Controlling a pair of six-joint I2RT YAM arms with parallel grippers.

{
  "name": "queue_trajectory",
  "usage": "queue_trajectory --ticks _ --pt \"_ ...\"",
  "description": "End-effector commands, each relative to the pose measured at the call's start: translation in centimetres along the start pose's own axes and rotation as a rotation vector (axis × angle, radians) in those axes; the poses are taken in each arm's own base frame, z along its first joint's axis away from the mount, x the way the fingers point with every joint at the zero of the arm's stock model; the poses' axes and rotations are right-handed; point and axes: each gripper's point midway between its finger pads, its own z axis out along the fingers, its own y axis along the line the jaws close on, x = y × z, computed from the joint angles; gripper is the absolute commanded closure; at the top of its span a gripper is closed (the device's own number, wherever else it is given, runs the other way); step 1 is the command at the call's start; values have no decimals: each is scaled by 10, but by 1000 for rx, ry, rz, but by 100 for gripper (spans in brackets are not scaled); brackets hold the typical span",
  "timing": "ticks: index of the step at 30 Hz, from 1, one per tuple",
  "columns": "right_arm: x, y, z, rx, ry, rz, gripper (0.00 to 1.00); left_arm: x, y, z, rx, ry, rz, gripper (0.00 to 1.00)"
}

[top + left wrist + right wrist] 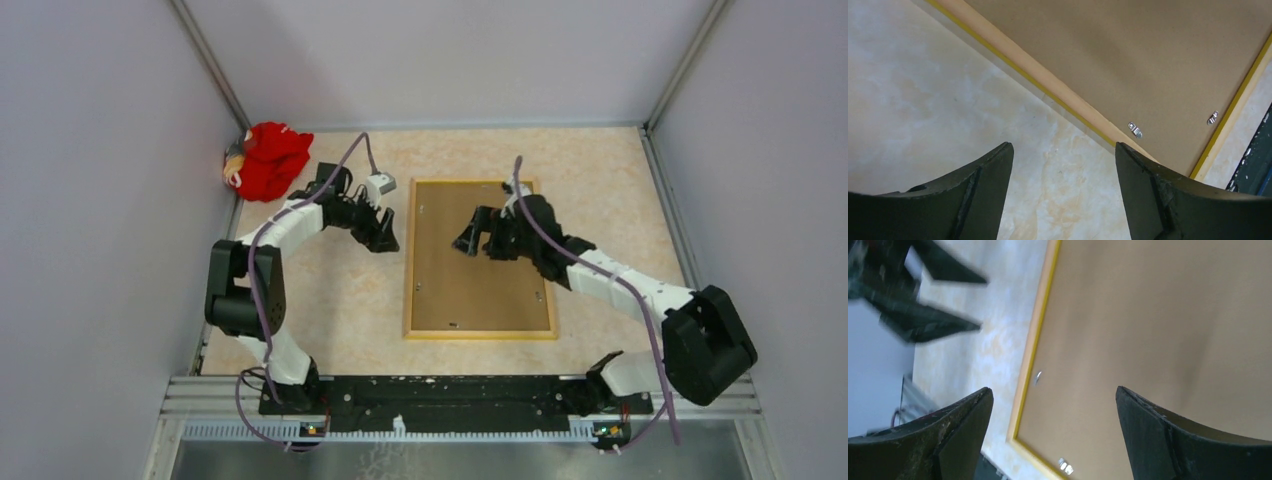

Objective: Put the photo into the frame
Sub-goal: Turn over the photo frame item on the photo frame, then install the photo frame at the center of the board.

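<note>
The frame [409,262] lies back-up on the table, its light wood rim with a yellow edge around a brown backing board [470,290]. The photo is not in view. My left gripper [385,238] is open and empty over bare table just left of the frame's left edge. In the left wrist view the gripper [1063,150] is beside the rim [1048,80], with the board [1128,55] and two metal clips [1135,129] beyond it. My right gripper [478,240] is open and empty above the board's upper middle. In the right wrist view the gripper [1054,392] hangs over the board [1148,315], near the rim [1035,340].
A red cloth bundle [268,160] lies in the far left corner. Grey walls close in the table on the left, back and right. A black rail [450,395] with the arm bases runs along the near edge. The left gripper shows blurred in the right wrist view [933,320].
</note>
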Motion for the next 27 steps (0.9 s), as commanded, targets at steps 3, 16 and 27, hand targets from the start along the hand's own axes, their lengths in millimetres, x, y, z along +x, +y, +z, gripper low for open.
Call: queue_trajectory --ticks 3,16,27 --pt "48 67 22 -172 35 -45 21 3 -4 33 103 5 -147 30" --pt "126 79 74 -264 237 -7 36 23 -15 62 199 89 -289 44" --pt "151 76 79 -268 290 16 42 39 -17 73 180 144 -300 57"
